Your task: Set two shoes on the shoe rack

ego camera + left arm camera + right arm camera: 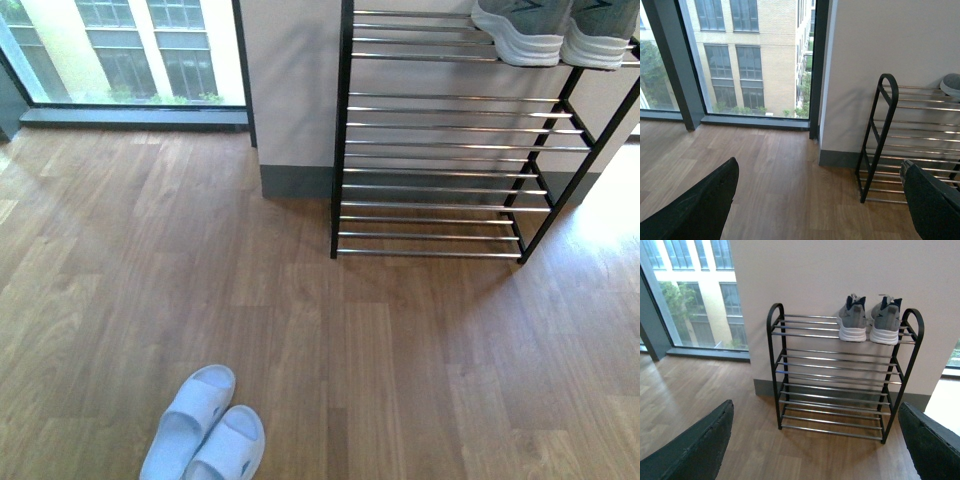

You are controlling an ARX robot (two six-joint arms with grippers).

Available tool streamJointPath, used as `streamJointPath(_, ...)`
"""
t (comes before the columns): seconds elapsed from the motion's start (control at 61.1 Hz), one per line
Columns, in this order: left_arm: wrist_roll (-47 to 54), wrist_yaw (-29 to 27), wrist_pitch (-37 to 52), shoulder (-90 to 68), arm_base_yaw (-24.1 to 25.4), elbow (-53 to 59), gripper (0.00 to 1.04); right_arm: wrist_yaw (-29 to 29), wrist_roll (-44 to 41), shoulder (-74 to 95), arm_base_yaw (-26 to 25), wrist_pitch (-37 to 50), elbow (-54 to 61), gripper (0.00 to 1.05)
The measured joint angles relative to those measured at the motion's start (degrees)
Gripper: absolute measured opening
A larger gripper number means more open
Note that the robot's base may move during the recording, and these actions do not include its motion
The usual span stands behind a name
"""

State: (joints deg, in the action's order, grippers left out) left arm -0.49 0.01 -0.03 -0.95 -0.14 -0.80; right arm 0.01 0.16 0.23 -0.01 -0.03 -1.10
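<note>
Slippers in pale blue rubber lie side by side and touching on the wooden floor [420, 380], well out from the front of the shoe rack [440, 143] and off toward its window end. The forward slipper [192, 412] has its toe slightly closer to the rack than the rear slipper [232, 446]. They show only in the front view, which catches neither arm, so I cannot tell how they lie relative to either pair of jaws.

The left gripper [819, 167] has its dark fingers [705, 207] spread wide. Between them I see only bare floor, the wall's grey skirting and the window end of the rack [880, 135]. The right gripper [815, 410] is spread just as wide, its fingers [700, 450] touching nothing, and the whole rack [835, 389] stands framed between them, against the white wall [805, 275]. A pair of grey sneakers [867, 320] sits on the rack's top shelf at the end away from the window [695, 295], heels outward.
</note>
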Motion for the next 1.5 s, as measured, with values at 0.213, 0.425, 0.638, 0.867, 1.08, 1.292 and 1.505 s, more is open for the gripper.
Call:
streamJointPath(0.213,0.0,0.0,0.0,0.0,0.0,0.0,0.95,0.1,0.0,0.0,0.0,0.0,0.0,0.95)
streamJointPath(0.425,0.0,0.0,0.0,0.0,0.0,0.0,0.95,0.0,0.0,0.0,0.0,0.0,0.0,0.95)
streamJointPath(0.638,0.0,-0.1,0.0,0.0,0.0,0.0,0.95,0.0,0.0,0.0,0.0,0.0,0.0,0.95)
streamJointPath(0.867,0.0,-0.1,0.0,0.0,0.0,0.0,0.95,0.0,0.0,0.0,0.0,0.0,0.0,0.95)
streamJointPath(1.08,0.0,0.0,0.0,0.0,0.0,0.0,0.95,0.0,0.0,0.0,0.0,0.0,0.0,0.95)
streamJointPath(1.292,0.0,0.0,0.0,0.0,0.0,0.0,0.95,0.0,0.0,0.0,0.0,0.0,0.0,0.95)
streamJointPath(1.505,0.0,0.0,0.0,0.0,0.0,0.0,0.95,0.0,0.0,0.0,0.0,0.0,0.0,0.95)
